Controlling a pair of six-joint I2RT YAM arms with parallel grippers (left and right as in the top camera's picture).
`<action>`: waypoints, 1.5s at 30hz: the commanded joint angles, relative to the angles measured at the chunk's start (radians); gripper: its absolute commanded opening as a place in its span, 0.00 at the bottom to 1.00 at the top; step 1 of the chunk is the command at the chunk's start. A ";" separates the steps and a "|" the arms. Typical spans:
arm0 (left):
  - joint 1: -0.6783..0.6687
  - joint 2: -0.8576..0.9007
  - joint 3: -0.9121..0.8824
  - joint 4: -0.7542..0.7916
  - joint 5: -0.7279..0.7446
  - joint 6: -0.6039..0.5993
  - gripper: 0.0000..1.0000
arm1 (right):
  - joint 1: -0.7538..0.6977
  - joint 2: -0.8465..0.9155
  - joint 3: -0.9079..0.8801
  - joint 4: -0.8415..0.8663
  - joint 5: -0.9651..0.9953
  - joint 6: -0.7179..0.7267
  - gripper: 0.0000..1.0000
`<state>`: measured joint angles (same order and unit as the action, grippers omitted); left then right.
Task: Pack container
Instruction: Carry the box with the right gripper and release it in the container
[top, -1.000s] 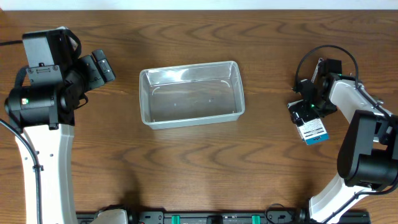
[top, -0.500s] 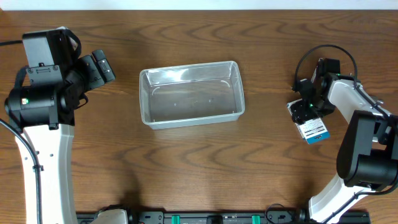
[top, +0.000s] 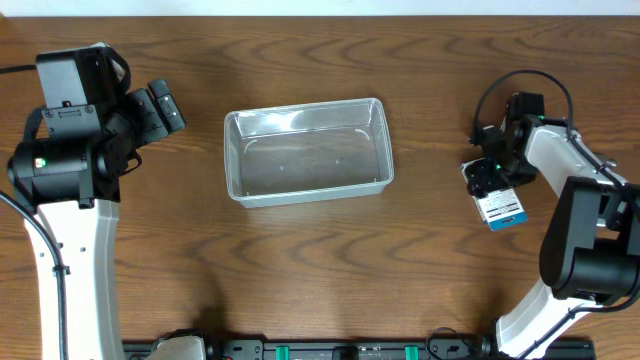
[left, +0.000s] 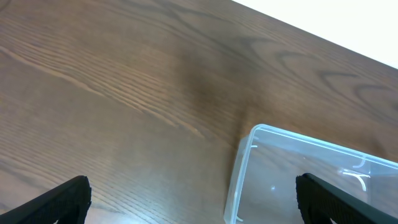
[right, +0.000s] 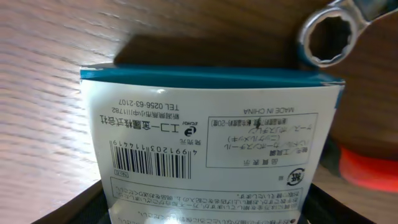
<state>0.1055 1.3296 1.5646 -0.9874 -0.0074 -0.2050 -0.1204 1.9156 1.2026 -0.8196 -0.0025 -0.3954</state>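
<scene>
White arms (top: 75, 262), black joints (top: 70, 170), green lights (top: 40, 161)

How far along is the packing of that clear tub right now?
Done: nothing yet; the container is empty. In hand: the right gripper sits over a labelled packet, which lies between its fingers; they clamp it. Left: moving that packet, and probably the wrench beside it, into the container. The left gripper hangs open, off to the side.
</scene>
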 joint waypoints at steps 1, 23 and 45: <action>0.000 0.006 0.006 -0.002 -0.013 0.003 0.98 | 0.042 -0.060 0.083 -0.018 -0.021 0.075 0.44; 0.000 0.006 0.006 -0.039 -0.013 0.007 0.98 | 0.713 -0.103 0.478 0.164 -0.150 -0.100 0.06; 0.000 0.006 0.006 -0.048 -0.013 0.029 0.98 | 0.778 0.181 0.480 -0.010 -0.124 -0.099 0.77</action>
<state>0.1055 1.3296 1.5646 -1.0309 -0.0074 -0.2005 0.6613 2.1422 1.6707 -0.8288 -0.1528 -0.4843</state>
